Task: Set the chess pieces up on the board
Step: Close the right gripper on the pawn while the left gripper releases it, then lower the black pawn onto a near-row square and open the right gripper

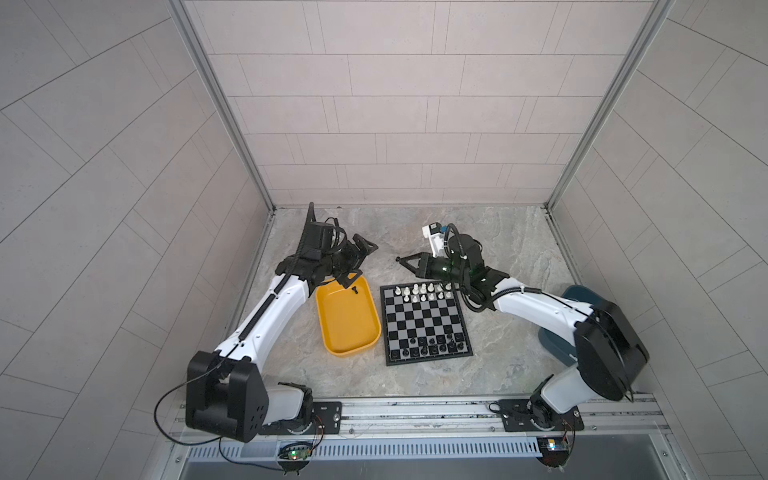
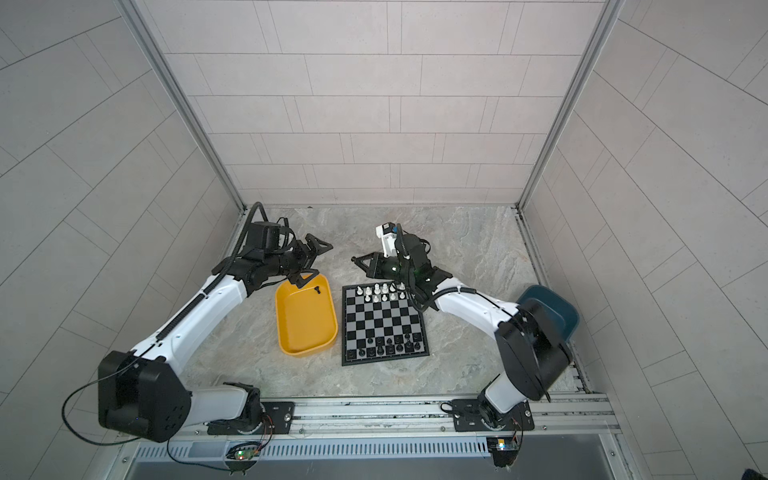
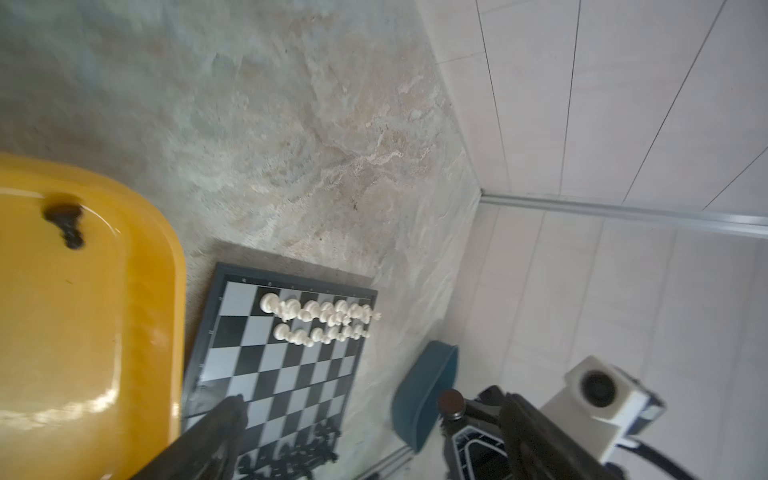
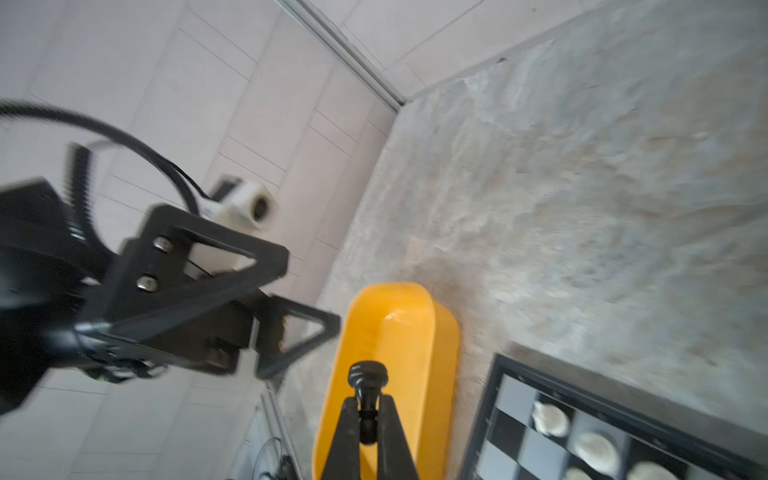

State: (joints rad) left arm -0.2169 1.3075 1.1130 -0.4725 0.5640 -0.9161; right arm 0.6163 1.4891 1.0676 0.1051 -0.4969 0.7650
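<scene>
My right gripper [image 1: 401, 260] [image 4: 368, 401] is shut on a black chess piece [image 4: 368, 376] [image 3: 451, 402], held in the air behind the board [image 1: 419, 322] [image 2: 384, 320]. My left gripper [image 1: 359, 264] [image 2: 312, 262] faces it a short way off. It is open and holds nothing, over the far end of the yellow tray [image 1: 347, 328]. White pieces [image 1: 424, 291] [image 3: 320, 320] stand on the board's two far rows. Black pieces [image 1: 432, 345] [image 2: 388, 345] stand on the two near rows. One black piece [image 1: 354, 289] [image 3: 66, 224] lies in the tray.
The yellow tray [image 2: 305, 328] lies just left of the board. A dark blue bin [image 1: 582, 295] [image 3: 424, 390] sits at the right, partly behind my right arm. Tiled walls close in the marble tabletop [image 1: 498, 249] at the back and sides.
</scene>
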